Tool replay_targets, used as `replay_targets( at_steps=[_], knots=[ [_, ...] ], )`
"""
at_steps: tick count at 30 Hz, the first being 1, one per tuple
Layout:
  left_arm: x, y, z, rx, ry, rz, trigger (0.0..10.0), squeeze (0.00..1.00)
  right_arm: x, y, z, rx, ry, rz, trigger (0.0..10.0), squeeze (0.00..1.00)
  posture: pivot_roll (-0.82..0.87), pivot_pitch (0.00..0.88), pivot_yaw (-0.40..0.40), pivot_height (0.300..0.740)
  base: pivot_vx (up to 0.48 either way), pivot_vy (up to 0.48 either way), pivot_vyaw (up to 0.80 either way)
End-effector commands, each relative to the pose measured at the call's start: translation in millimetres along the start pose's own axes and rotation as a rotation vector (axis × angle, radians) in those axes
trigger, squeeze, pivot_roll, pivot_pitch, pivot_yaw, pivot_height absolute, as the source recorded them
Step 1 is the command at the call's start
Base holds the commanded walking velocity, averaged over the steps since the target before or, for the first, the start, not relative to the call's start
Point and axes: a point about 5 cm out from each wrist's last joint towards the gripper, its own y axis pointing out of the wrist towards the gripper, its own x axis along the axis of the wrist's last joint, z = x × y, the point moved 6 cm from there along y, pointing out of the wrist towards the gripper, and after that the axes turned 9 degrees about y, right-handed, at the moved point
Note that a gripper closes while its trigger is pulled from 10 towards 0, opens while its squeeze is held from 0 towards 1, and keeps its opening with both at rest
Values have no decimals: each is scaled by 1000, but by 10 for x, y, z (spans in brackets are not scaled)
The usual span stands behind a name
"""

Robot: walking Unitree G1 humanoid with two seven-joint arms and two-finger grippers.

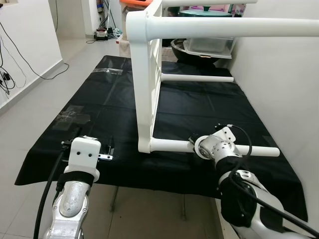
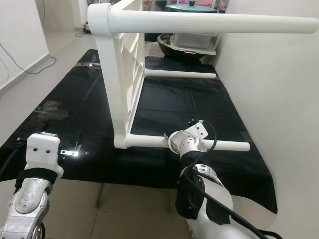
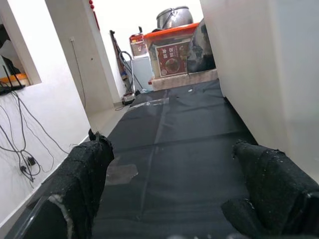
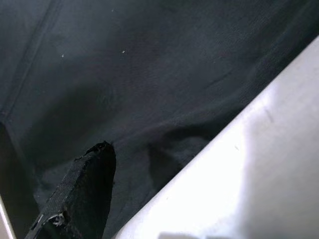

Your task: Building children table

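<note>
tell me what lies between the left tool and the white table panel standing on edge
Bare black cloth: in the left eye view nothing lies between the left tool and the white plastic table panel.

A black sheet (image 1: 199,107) covers a raised table on the pale tiled floor (image 1: 30,119). White walls (image 1: 279,94) flank it. Cables (image 1: 10,64) trail down one wall; storage boxes (image 3: 172,52) stand at the far end.

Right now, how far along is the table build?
Done: the white tabletop stands on edge on the black sheet with legs fitted, including an upper leg and a far leg. In hand: the right gripper is at the near lower leg; whether it is tight can't be seen. The left gripper hovers open. Left: turning the table upright.
</note>
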Motion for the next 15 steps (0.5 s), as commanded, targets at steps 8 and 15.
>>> replay_targets(
  at_steps=[8, 15],
  knots=[
    [-9, -18, -36, -14, 10, 9, 10000, 0, 135, 3, -552, -46, -107, 63, 10000, 729, 65, 0, -145, 740, 0, 0, 0],
    [-18, -5, -56, -31, 13, 8, 10000, 0, 151, -123, -422, 17, -170, 118, 10000, 0, 53, 0, -137, 740, 0, 0, 0]
  ],
)
